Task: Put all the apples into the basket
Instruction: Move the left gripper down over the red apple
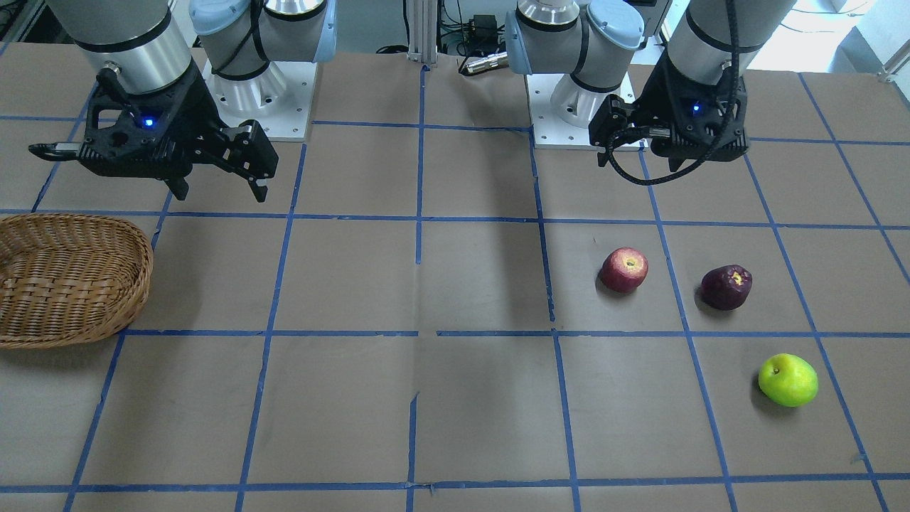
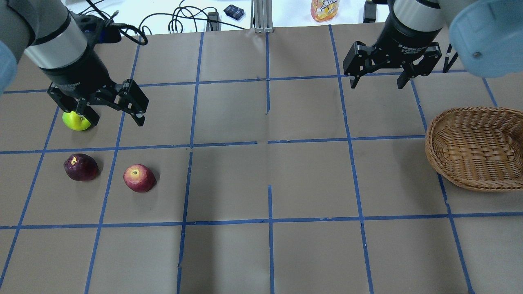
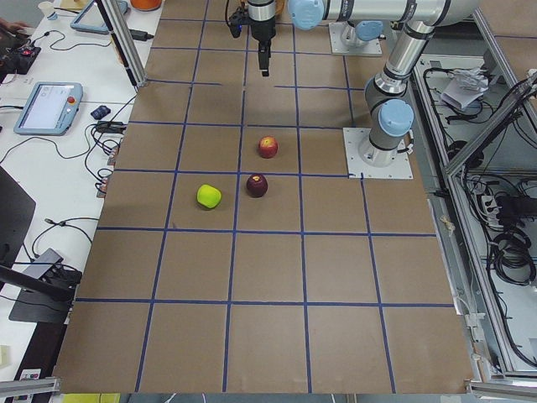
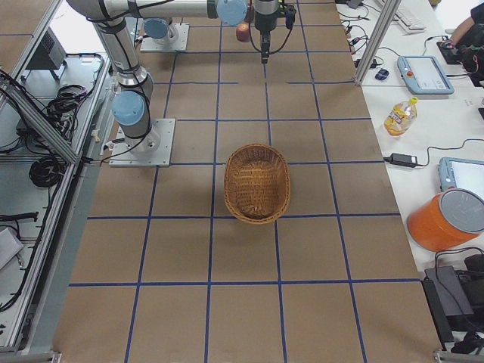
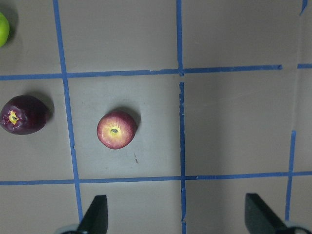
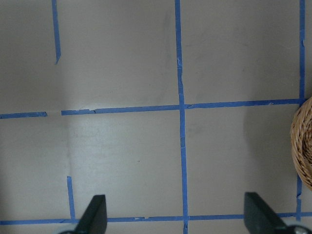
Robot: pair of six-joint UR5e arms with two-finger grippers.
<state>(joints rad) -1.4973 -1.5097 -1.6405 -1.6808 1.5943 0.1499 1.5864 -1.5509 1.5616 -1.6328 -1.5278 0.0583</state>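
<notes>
Spread wide and holding nothing, our left pincer (image 2: 115, 117) and right pincer (image 2: 378, 83) hang over the table (image 2: 310, 183). We see the basket (image 2: 470, 147) off to the right pincer's outer side, apart from it. Below the left pincer lie the red apple (image 2: 139, 178), the maroon apple (image 2: 81, 167) further outward and the green apple (image 2: 74, 121) outermost.

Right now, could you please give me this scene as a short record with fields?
red apple: on the table, robot's left side
maroon apple: on the table, beside the red apple, not touching it
green apple: on the table, farthest from the robot's base
basket: robot's right side, empty
left hand: open, holding nothing
right hand: open, holding nothing
apples in basket: none
</notes>
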